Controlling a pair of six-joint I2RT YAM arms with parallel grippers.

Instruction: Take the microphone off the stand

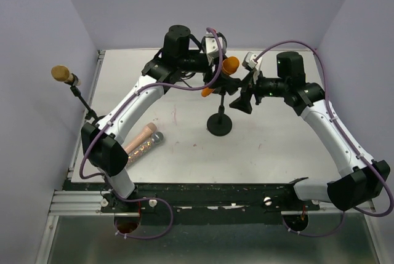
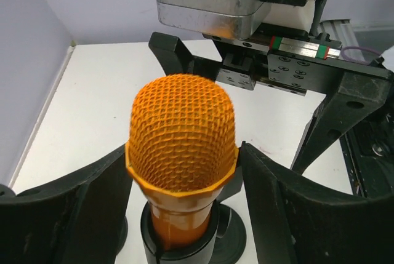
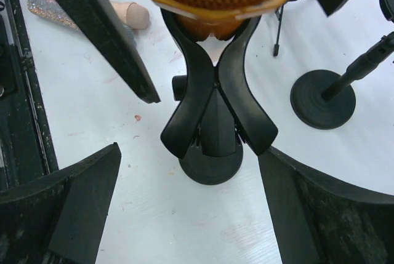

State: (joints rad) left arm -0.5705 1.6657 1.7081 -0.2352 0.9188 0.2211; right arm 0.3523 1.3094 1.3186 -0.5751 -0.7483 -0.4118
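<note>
The orange microphone (image 1: 229, 66) sits tilted in the black clip (image 3: 215, 104) of the stand (image 1: 220, 124). In the left wrist view its mesh head (image 2: 183, 132) fills the space between my left gripper's (image 2: 183, 150) fingers (image 2: 74, 208). They stand open, close against both sides of the head's collar. My right gripper (image 3: 191, 202) is wide open just short of the clip's handles and above the stand's round base (image 3: 211, 164), with nothing between its fingers. In the top view both grippers meet at the stand, the left gripper (image 1: 217, 73) from the left and the right gripper (image 1: 243, 101) from the right.
A pink microphone (image 1: 143, 143) and a glittery silver one lie on the table's left side. A tan-headed microphone (image 1: 61, 73) sits on a thin stand at the left edge. A second round stand base (image 3: 323, 99) shows to the right in the right wrist view. Walls enclose the table.
</note>
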